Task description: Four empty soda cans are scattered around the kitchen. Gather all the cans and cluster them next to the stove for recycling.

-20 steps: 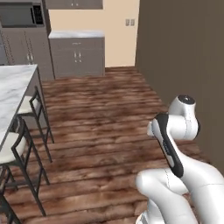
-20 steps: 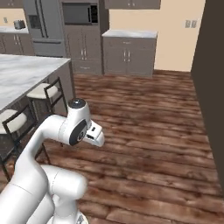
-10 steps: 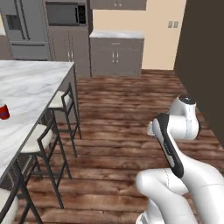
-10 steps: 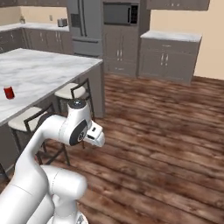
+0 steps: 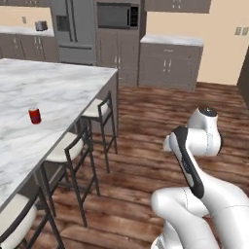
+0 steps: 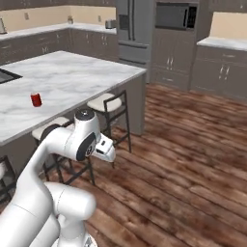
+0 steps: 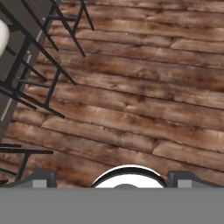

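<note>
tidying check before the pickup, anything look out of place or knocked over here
One red soda can stands upright and alone on the marble island counter, away from any stove. Nothing looks spilled or damaged; the stools stand straight.

One soda can (image 5: 34,115) stands upright on the white marble island (image 5: 58,92); red body, silver top; alone, well in from the edges, at about nine o'clock in both base views (image 6: 36,99)

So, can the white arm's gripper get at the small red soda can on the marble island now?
Probably not yet. The small red soda can stands far in on the marble island, with stools between, while the open gripper points at the floor.
</note>
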Controlling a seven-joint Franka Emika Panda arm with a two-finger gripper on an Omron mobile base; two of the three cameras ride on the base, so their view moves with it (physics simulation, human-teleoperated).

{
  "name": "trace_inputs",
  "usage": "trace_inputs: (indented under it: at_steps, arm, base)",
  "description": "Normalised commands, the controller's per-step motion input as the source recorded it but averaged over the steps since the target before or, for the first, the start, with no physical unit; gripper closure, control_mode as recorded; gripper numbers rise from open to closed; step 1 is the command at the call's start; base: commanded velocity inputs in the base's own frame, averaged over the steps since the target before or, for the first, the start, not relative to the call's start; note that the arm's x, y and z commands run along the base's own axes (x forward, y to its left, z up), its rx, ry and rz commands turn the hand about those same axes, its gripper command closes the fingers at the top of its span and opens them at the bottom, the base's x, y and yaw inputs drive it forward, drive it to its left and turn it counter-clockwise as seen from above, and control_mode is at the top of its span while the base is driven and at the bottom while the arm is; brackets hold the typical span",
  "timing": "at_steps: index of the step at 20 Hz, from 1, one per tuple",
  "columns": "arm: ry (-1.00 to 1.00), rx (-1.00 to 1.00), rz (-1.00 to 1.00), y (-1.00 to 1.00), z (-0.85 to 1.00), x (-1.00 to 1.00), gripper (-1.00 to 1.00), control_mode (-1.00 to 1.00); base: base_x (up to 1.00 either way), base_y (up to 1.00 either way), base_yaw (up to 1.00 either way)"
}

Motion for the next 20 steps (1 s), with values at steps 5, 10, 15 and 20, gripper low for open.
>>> trace_inputs:
  at_steps: [5,10,15,20]
  arm:
    - [0.0,0.0,0.0,0.0,0.0,0.0,-1.0,1.0]
    - [0.0,0.0,0.0,0.0,0.0,0.0,-1.0,1.0]
    - [0.0,0.0,0.0,0.0,0.0,0.0,-1.0,1.0]
    - [0.0,0.0,0.0,0.0,0.0,0.0,-1.0,1.0]
  base:
    - [0.3,-0.11,0.45]
    - [0.38,-0.32,0.35]
    - [0.42,-0.43,0.31]
    - [0.36,-0.53,0.27]
